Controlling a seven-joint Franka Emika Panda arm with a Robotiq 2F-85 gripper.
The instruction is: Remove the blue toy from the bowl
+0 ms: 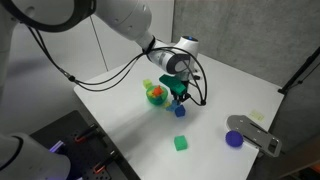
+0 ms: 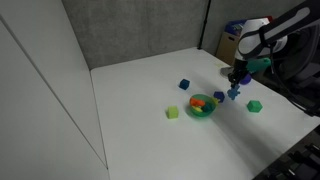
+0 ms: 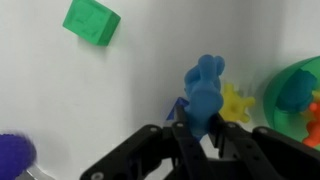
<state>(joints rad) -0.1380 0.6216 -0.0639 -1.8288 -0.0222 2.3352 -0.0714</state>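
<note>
One slip was the main risk. The pincer point(image 3: 207, 128) was clenched on only the lower end of the blue toy point(image 3: 205, 85), so most of the piece stood clear of the fingers. In my judgement a jolt could have twisted it loose. The bowl point(image 3: 305, 68) sat close beside the pincer, and a dropped toy might have bounced back in or knocked the yellow piece point(image 3: 235, 102) lying between pincer and bowl. A dark blue cube point(image 1: 180, 111) lay just below the pincer and could have been bumped on lowering. The toy was outside the bowl, held in the grip. The bowl held another blue piece point(image 3: 292, 92) and something orange at the frame's edge.
</note>
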